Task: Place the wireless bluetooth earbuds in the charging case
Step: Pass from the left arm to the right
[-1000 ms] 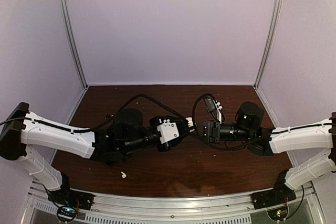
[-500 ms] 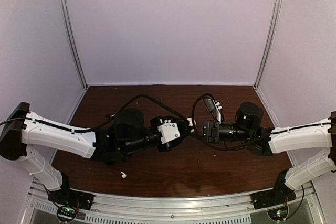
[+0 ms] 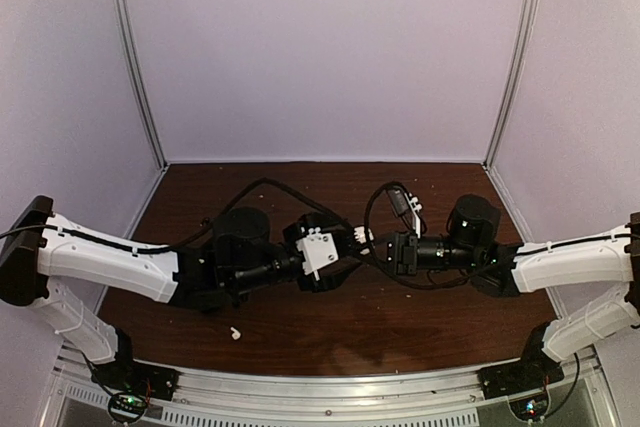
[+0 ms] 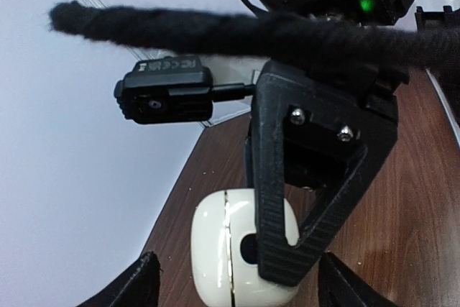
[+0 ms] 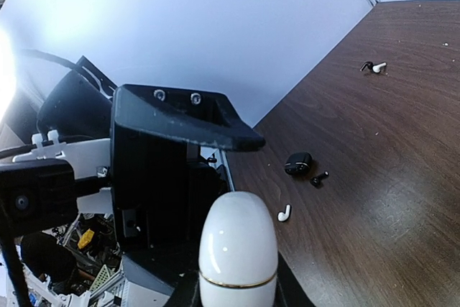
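**Charging case held between two arms, earbuds loose on the table**

The white charging case [image 4: 215, 249] sits at the centre of the workspace, where the two arms meet above the dark wooden table [image 5: 402, 141]. Its lid is shut, and a thin seam line runs around the shell. The right gripper [image 5: 237, 292] is clenched on the case. In the left wrist view one of its black triangular fingers crosses the front of the shell, and in the right wrist view the domed end of the case rises from between the fingers. The left gripper [image 4: 238, 289] faces the case from the opposite side with its jaws released. Its two fingertips stand wide apart, one on each side of the shell, and a gap shows at each side.

No earbud is in the case. A white earbud [image 5: 284, 213] lies on the table beyond it, well apart from both grippers. Just past it lie a small black earbud [image 5: 318, 177] and, touching or nearly touching it, a rounded black piece [image 5: 297, 163] too small to tell whether it is a case or an earbud. Farther off, near the pale wall [image 5: 215, 26], a black bit and a white bit [image 5: 374, 67] lie together.

A thick black braided cable [image 4: 215, 30] crosses the top of the left wrist view, above the right arm's small black camera [image 4: 165, 91].
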{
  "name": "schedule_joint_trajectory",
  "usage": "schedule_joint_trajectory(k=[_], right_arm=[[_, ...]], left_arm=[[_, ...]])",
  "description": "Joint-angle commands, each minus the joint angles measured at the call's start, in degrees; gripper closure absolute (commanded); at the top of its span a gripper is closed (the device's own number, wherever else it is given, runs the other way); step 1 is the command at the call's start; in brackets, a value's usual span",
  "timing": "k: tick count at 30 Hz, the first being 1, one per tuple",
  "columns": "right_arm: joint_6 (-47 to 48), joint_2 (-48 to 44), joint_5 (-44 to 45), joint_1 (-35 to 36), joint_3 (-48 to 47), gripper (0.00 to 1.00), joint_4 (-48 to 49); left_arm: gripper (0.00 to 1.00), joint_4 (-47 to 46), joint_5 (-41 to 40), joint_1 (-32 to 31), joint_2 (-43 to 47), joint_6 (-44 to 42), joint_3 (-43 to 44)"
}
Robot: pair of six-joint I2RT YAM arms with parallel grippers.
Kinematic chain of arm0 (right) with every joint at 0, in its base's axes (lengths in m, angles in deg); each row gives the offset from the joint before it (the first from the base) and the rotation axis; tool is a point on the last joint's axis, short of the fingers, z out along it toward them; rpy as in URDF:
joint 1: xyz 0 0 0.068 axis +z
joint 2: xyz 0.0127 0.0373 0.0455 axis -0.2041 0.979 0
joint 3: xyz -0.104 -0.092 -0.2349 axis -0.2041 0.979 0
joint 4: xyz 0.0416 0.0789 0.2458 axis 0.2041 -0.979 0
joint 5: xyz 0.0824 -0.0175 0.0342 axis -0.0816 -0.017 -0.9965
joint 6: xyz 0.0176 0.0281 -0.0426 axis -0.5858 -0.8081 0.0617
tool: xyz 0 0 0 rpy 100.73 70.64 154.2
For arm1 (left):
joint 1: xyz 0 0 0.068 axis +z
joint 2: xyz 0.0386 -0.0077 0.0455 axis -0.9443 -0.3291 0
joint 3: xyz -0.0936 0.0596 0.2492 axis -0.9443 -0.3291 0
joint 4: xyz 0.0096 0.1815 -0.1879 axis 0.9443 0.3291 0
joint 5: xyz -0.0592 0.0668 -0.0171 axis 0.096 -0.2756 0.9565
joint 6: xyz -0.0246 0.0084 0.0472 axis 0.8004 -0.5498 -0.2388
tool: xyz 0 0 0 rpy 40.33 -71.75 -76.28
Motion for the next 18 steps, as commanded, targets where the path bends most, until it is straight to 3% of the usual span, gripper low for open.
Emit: schedule_joint_trajectory(k=[1,8,14,18], right_arm=[[6.1,-2.0,-0.7,-0.5,-0.9,0.82,-2.7],[18.0,-5.1,-2.3,-0.6,-2.0,0.83,-8.0],[25.3,-7.0,-4.0,-0.2,-2.4,0.85,-10.9],[28.3,-7.7,-4.3,0.4,-3.2,0.86,-13.0]], left_arm=[[0.21,-3.4,4.2,0.1,5.2,3.5,-3.0],[0.21,-1.6,16.0,1.9,10.8,15.1,-5.7],[0.26,-2.9,27.3,8.3,11.9,29.6,-5.3],[0.29,-0.9,28.8,8.7,10.4,30.7,-3.1]])
